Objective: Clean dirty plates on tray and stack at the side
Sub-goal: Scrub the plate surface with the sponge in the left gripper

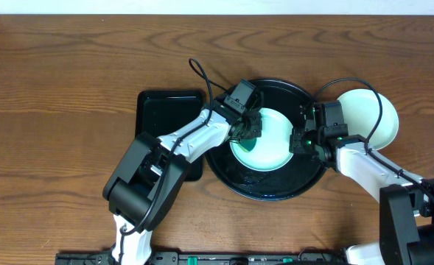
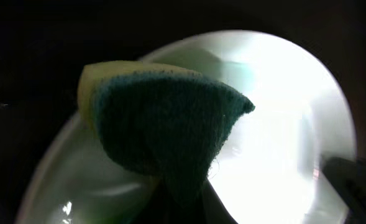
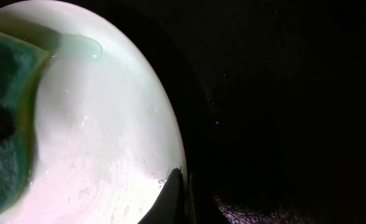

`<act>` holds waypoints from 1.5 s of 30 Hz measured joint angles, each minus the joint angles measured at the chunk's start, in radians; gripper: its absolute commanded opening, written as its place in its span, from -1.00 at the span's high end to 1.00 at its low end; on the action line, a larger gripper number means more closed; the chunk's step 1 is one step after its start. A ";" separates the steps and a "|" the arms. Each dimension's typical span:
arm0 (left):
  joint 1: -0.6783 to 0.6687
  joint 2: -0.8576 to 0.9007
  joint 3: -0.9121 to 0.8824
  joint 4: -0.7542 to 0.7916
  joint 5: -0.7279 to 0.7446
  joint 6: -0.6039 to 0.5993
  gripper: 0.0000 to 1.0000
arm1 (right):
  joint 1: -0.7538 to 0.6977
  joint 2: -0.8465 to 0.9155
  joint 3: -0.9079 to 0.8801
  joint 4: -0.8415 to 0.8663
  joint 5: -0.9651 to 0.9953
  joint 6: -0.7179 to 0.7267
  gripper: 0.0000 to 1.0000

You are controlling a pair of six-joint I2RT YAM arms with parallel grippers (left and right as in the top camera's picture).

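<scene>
A pale mint plate (image 1: 270, 147) lies on the round black tray (image 1: 275, 188). My left gripper (image 1: 247, 131) is shut on a green sponge with a yellow back (image 2: 164, 124), and the sponge rests on the plate's left part (image 2: 282, 124). My right gripper (image 1: 303, 140) is shut on the plate's right rim, one finger (image 3: 173, 199) lying on top of the rim. In the right wrist view a thin teal smear (image 3: 83, 45) sits on the plate (image 3: 108, 124) beside the sponge (image 3: 2, 124).
Another pale plate (image 1: 368, 114) sits on the wooden table just right of the tray, partly behind my right arm. A smaller rectangular black tray (image 1: 165, 114) lies left of the round one, under my left arm.
</scene>
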 measured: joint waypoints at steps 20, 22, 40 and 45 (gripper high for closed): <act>-0.040 -0.306 -0.033 -0.134 -0.027 0.057 0.85 | 0.021 0.000 0.000 0.010 -0.039 -0.007 0.98; -0.040 -0.292 -0.037 -0.151 -0.081 0.057 0.85 | 0.021 0.000 0.000 0.010 -0.040 -0.007 0.98; -0.040 -0.178 -0.070 -0.107 -0.211 0.057 0.85 | 0.021 0.000 0.000 0.010 -0.040 -0.007 0.98; -0.040 -0.131 -0.070 -0.097 -0.241 0.057 0.85 | 0.021 0.000 0.000 0.010 -0.040 -0.007 0.98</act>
